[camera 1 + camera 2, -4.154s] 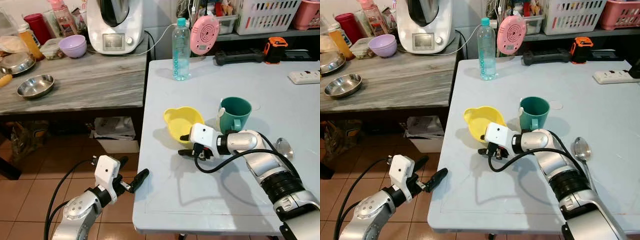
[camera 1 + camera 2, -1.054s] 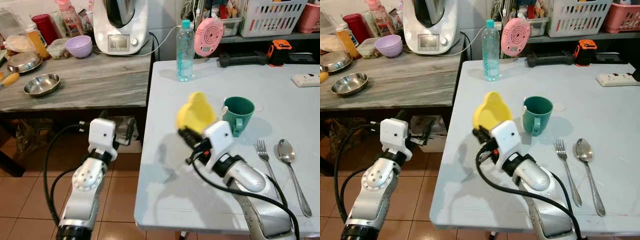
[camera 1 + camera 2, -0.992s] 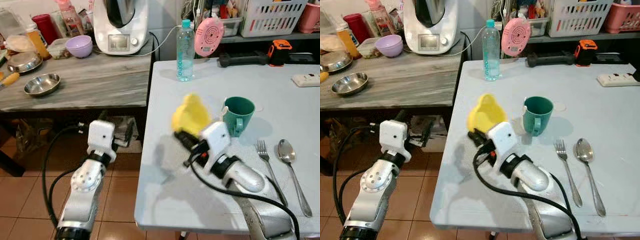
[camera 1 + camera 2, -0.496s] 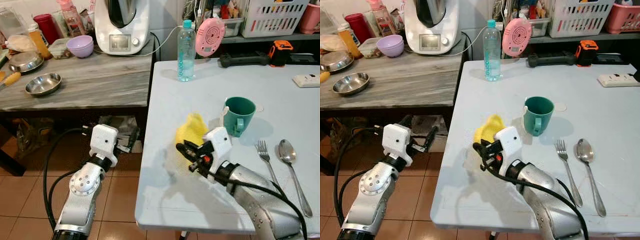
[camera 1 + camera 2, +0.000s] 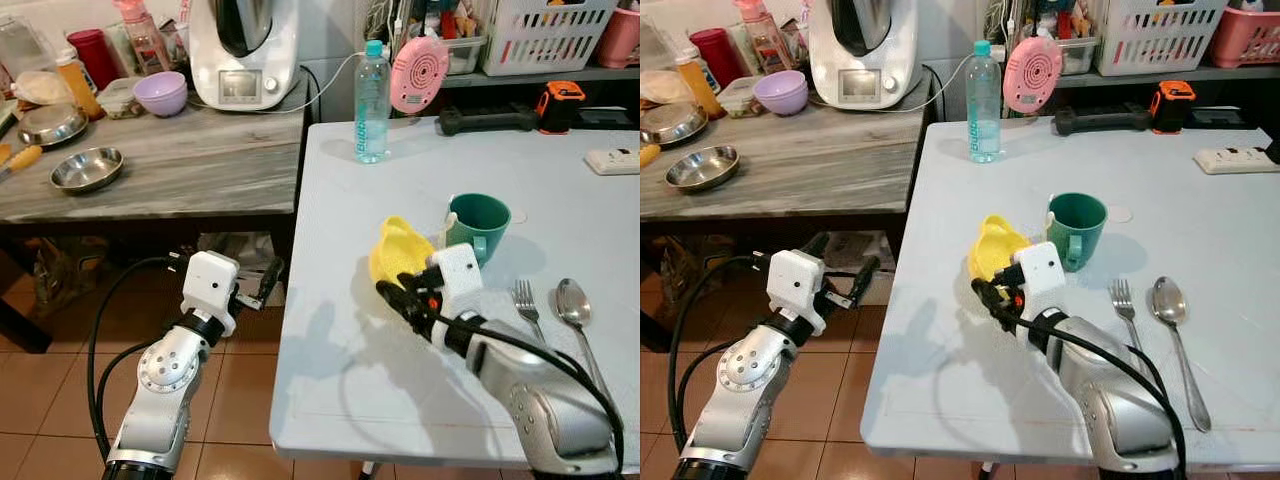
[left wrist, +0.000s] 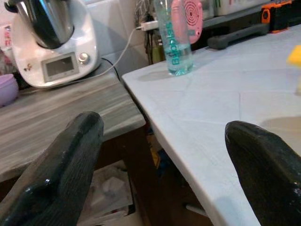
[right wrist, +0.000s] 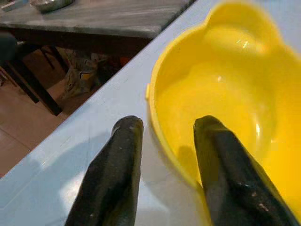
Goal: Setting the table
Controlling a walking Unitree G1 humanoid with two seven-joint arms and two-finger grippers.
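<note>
Bright, even indoor light across the pale table (image 5: 560, 190), soft shadow pooling under the right arm, head views sharp throughout, small glints inside the yellow bowl (image 7: 225, 108), its far rim soft, left wrist view slightly hazy with near black fingers (image 6: 61, 160) blurred.

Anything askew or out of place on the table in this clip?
The yellow bowl is tipped up on its side beside the green mug, its rim between the right gripper's open fingers. Fork and spoon lie neatly side by side; no spill shows.
</note>
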